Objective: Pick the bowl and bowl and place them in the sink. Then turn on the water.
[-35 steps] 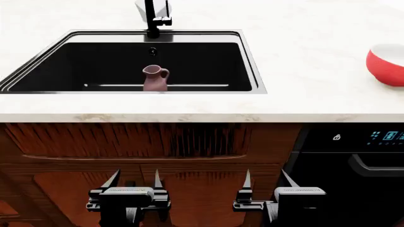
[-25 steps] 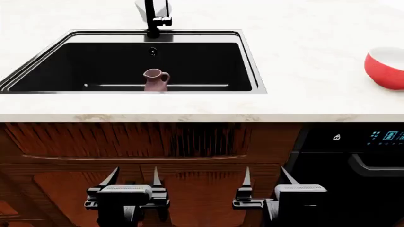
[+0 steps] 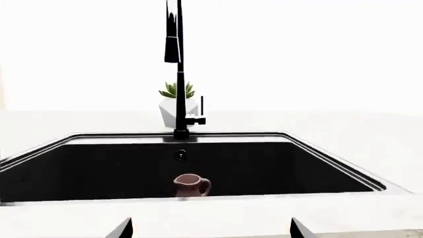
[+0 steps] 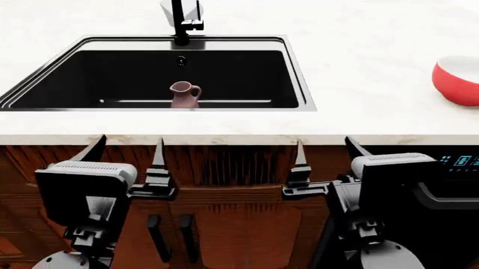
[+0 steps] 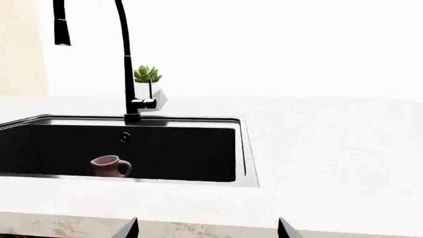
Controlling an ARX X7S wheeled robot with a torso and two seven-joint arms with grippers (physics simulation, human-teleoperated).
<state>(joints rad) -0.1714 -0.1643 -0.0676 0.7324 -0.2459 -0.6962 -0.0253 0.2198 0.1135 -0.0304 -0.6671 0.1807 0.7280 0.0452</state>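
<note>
A: Where do the fingers stand?

B: In the head view the left gripper [image 4: 131, 159] has its fingers spread wide and holds nothing; the right gripper [image 4: 323, 159] is the same, wide and empty. Both hang in front of the cabinet, just below the front lip of the bench [image 4: 359, 50], tips pointing toward 12 o'clock.

A: And the task's things?

B: The red bowl [image 4: 458, 79] sits on the bench at about 3 o'clock from the sink [image 4: 295, 73], well apart from it and cut off by the view's right edge. It stands upright, white inside facing up; being round, it shows no long axis. The wooden bowl appears in none of the views.

A: Is anything in the sink?

B: Only a small mauve pitcher [image 4: 183, 94], upright near the front wall, handle turned toward 3 o'clock. The sink's long axis runs from 9 to 3 o'clock, and the tap [image 4: 179, 19] rises at its 12 o'clock rim. In the left wrist view a potted succulent [image 3: 177, 101] stands behind the tap.

A: So how far along is the task?

B: Judging from this, barely begun. Neither bowl is in the sink, no water shows, and everything is left: both picks, both placements, then the tap.
</note>
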